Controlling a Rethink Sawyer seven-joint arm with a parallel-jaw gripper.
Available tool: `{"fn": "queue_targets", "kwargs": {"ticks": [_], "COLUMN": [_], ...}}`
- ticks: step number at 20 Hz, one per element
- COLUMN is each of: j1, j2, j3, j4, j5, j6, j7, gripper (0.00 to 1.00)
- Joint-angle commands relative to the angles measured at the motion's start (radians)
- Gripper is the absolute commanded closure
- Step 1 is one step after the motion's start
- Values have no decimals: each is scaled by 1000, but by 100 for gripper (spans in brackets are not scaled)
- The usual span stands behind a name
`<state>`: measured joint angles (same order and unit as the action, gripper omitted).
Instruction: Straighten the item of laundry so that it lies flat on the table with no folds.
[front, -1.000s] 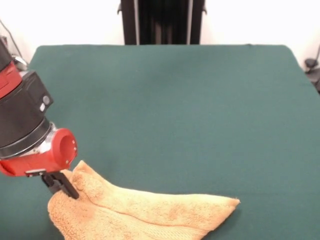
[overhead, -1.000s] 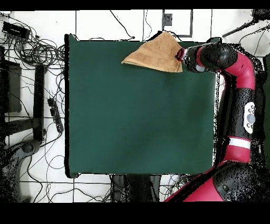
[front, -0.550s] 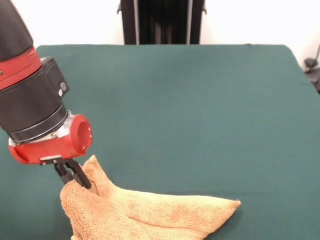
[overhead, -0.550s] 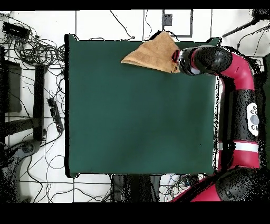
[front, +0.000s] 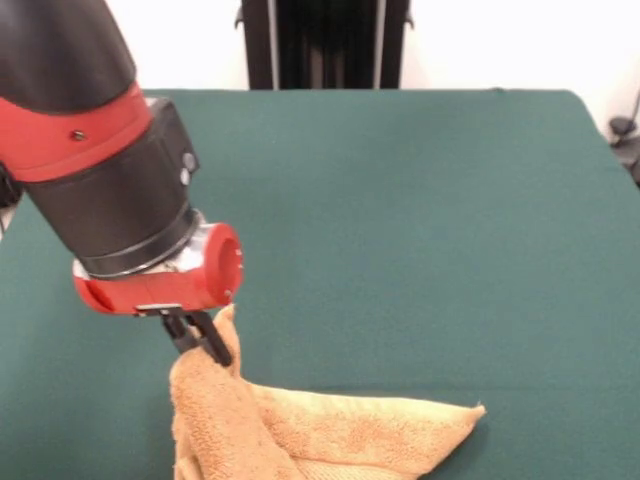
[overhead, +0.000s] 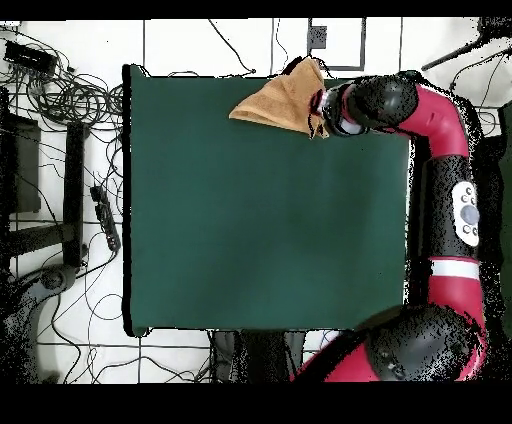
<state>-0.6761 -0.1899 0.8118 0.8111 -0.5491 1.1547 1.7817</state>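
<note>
Fingers (front: 205, 345): two black tips, closed narrowly on a raised corner of the towel, the cloth pinched between them and drawn up into a peak.

Table (front: 400, 200): large surface in dark green cloth. No other object is seen on it. Its full outline is given only by the overhead view, where the task's thing is placed near the middle of one edge, on the side away from the robot's base.

Arm (overhead: 445, 170): red and black, reaching along the table's edge. Over the last second the wrist has been carried inward across the table, from the edge of the front view to a point over the towel's end.

Towel (front: 330, 435): orange-yellow terry, lying folded at the near edge of the table in the front view, part of it cut off by the picture's lower border. With the wrist's travel, the held corner has been lifted and dragged toward the pointed end, so the cloth is bunched more tightly than a second ago. It is judged that flattening is not yet achieved; folds remain.

Gripper (front: 203, 343): its grasp is shown clearly in the front view only; in the overhead view it is largely hidden beneath the wrist.
</note>
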Motion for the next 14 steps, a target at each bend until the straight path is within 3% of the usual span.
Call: {"fn": "queue_targets", "kwargs": {"ticks": [1,7,14], "j1": [160,212,212], "j2": [70,133,166], "j3": [-86,-19,226], "j4": [-196,-419,-588], "j5": [43,-13,-238], "j6": [330,530,747], "j7": [232,231,246], "gripper": [100,100,100]}}
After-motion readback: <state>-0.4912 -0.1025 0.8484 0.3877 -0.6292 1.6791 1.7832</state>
